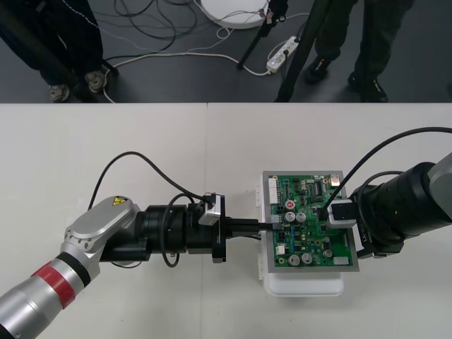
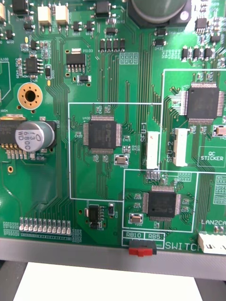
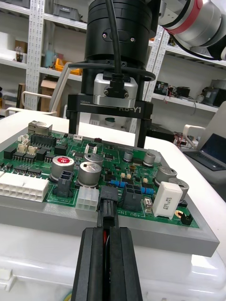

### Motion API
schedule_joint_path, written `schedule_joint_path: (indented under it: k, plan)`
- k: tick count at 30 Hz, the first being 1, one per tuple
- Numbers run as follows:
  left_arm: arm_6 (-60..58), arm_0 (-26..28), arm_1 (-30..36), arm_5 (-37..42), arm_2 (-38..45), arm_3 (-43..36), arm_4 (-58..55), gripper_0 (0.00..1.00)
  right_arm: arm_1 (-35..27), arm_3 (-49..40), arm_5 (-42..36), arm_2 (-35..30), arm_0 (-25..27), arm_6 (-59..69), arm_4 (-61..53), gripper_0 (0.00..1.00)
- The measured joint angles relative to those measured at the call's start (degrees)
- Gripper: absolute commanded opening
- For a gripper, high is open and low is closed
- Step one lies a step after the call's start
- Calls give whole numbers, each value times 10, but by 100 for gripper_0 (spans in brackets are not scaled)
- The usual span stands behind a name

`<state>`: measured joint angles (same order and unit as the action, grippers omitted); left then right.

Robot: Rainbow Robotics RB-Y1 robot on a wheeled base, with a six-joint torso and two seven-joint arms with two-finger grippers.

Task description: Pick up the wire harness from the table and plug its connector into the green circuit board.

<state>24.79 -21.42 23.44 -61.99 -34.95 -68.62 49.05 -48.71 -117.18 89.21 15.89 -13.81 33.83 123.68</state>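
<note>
left hand (image 3: 107, 233) pinching plug (image 3: 109, 198) at board (image 2: 37, 188) left edge | right hand (image 3: 107, 138) spread beside board

We are looking down into a robotics lab: the left arm (image 1: 92, 229) and right arm (image 1: 417, 201) are reaching over a plain light table (image 1: 106, 141) to a bare green circuit board (image 1: 307, 222), while loose cables (image 1: 152, 18), a white power strip (image 1: 282, 53) and black tripod legs (image 1: 302, 49) are crowding the dark floor (image 1: 212, 85) beyond.
</note>
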Motion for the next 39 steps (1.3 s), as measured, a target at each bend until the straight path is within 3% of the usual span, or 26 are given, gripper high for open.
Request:
schedule_joint_path:
  k: [22, 39]
  plan:
    - [1, 0, 23, 0, -8, 0, -29, 0, 4, 0, 0, 0, 0, 0, 0, 100]
    - [1, 6, 80, 0, -10, -45, -49, 0, 4, 0, 0, 0, 0, 0, 0, 100]
